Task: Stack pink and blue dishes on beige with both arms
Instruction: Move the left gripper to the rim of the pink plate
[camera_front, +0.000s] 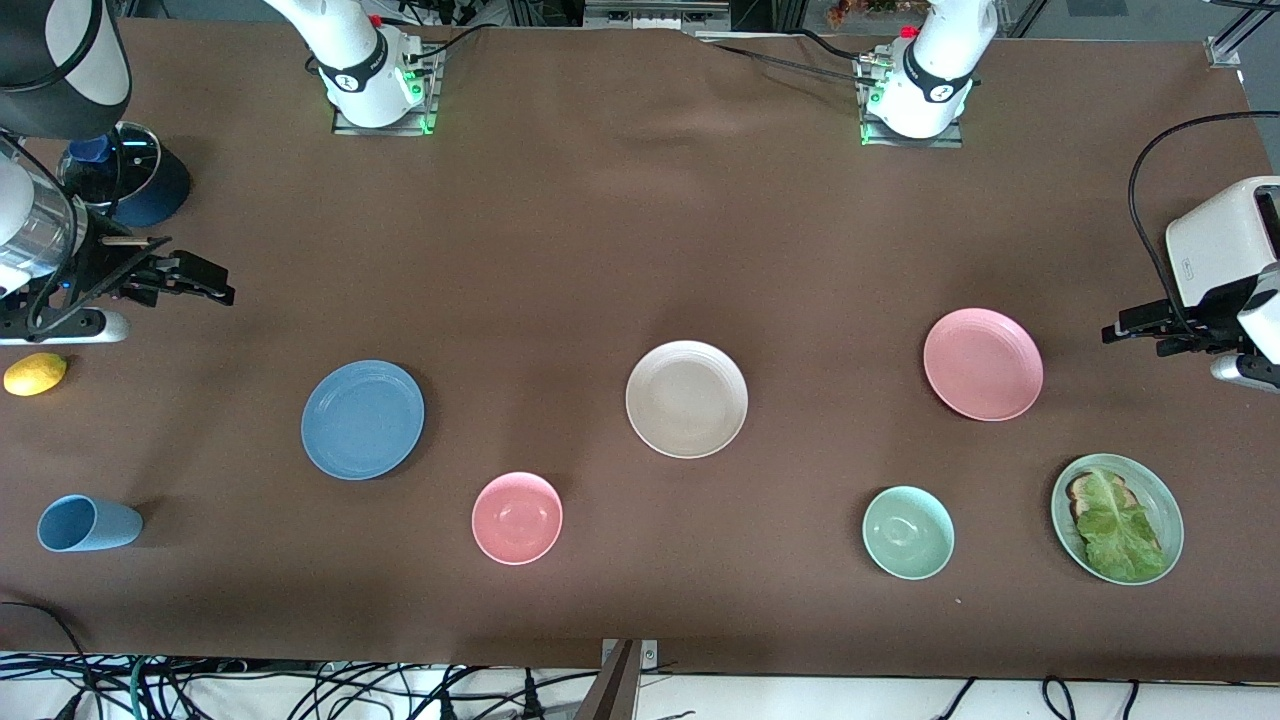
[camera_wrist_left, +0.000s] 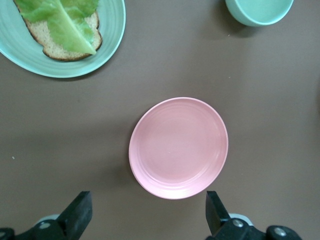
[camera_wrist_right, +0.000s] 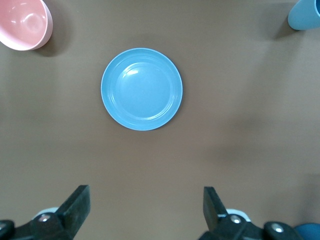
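Observation:
Three equal plates lie in a row on the brown table. The blue dish (camera_front: 362, 419) is toward the right arm's end, the beige plate (camera_front: 686, 399) in the middle, the pink dish (camera_front: 983, 364) toward the left arm's end. My right gripper (camera_front: 222, 293) hangs open and empty over bare cloth beside the blue dish (camera_wrist_right: 142, 89), well apart from it, as the right wrist view (camera_wrist_right: 146, 210) shows. My left gripper (camera_front: 1112, 332) is open and empty over the table just beside the pink dish (camera_wrist_left: 178, 147), whose rim lies close to the open fingers (camera_wrist_left: 148, 215).
Nearer the front camera sit a blue cup (camera_front: 88, 523) on its side, a pink bowl (camera_front: 517, 518), a pale green bowl (camera_front: 908, 532) and a green plate (camera_front: 1168, 500) with bread and lettuce. A lemon (camera_front: 35, 374) lies at one end of the table.

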